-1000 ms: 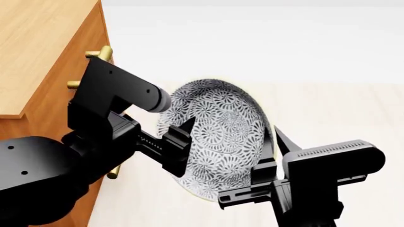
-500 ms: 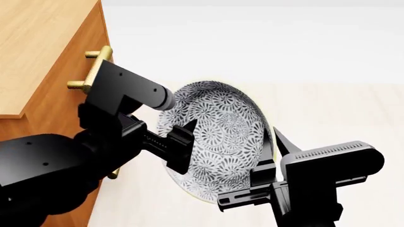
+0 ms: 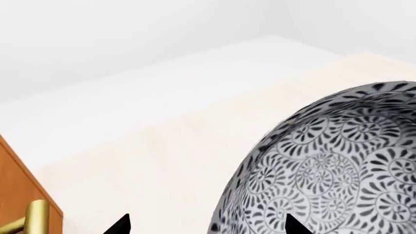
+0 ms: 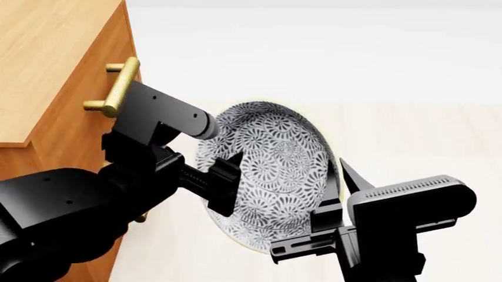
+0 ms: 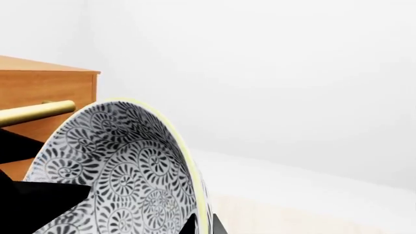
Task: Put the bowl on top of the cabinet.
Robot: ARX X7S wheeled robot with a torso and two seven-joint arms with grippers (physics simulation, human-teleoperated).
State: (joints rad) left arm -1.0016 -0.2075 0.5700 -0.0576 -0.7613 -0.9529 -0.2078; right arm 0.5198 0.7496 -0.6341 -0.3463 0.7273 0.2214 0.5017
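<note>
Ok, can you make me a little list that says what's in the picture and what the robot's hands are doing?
bowl: white with grey-black flower pattern, tipped on its side, up off the floor
left gripper: against the bowl's left side; one finger is on it
right gripper: clamped on the bowl's right rim
cabinet: orange-brown wood, at the left, top higher than the bowl
handle: brass bar on the cabinet front
bowl on cabinet: not yet
</note>
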